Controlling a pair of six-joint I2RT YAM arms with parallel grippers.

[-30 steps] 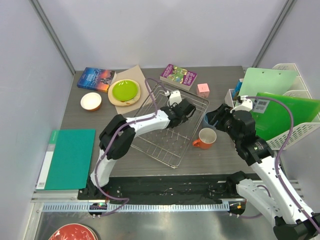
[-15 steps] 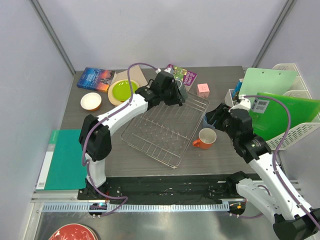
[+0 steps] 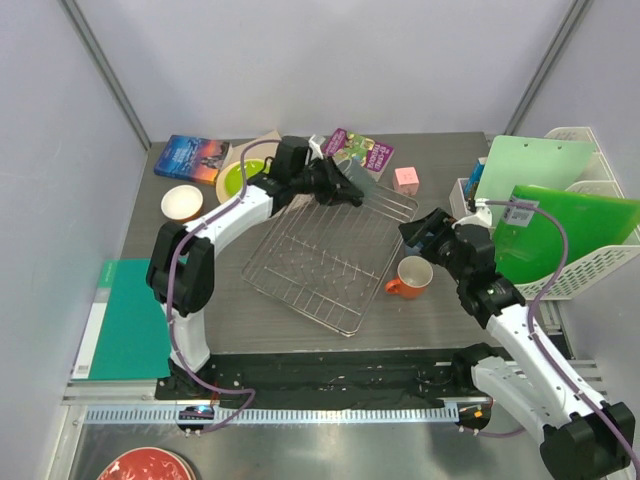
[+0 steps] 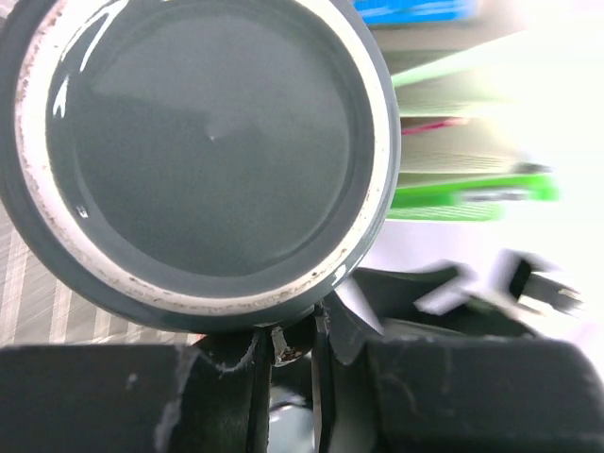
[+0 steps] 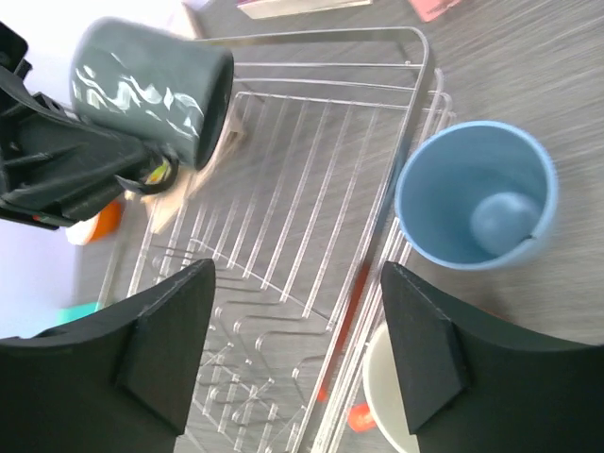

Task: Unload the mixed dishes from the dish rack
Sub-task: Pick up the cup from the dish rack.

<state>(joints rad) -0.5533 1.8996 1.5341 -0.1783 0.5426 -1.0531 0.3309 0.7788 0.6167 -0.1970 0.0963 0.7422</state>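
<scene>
My left gripper (image 3: 330, 183) is shut on the handle of the dark grey mug (image 3: 352, 188) and holds it above the far corner of the silver dish rack (image 3: 325, 255). In the left wrist view the mug's base (image 4: 198, 151) fills the frame, with the fingers (image 4: 217, 387) pinched below it. My right gripper (image 3: 425, 232) is open and empty above the rack's right edge (image 5: 283, 236). The light blue mug (image 5: 475, 193) and the orange mug (image 3: 410, 276) stand on the table just right of the rack. The lime green plate (image 3: 235, 180) lies on the beige plate, and the small white bowl (image 3: 181, 203) sits at the far left.
Books (image 3: 192, 157) (image 3: 357, 152) and a pink cube (image 3: 406, 178) lie along the back. A white basket (image 3: 590, 262) with green boards stands at the right. A teal board (image 3: 140, 315) lies at the left. A red bowl (image 3: 145, 466) sits at the bottom edge.
My left gripper has lifted the dark grey mug higher above the rack's far corner. My right gripper has drifted slightly left.
</scene>
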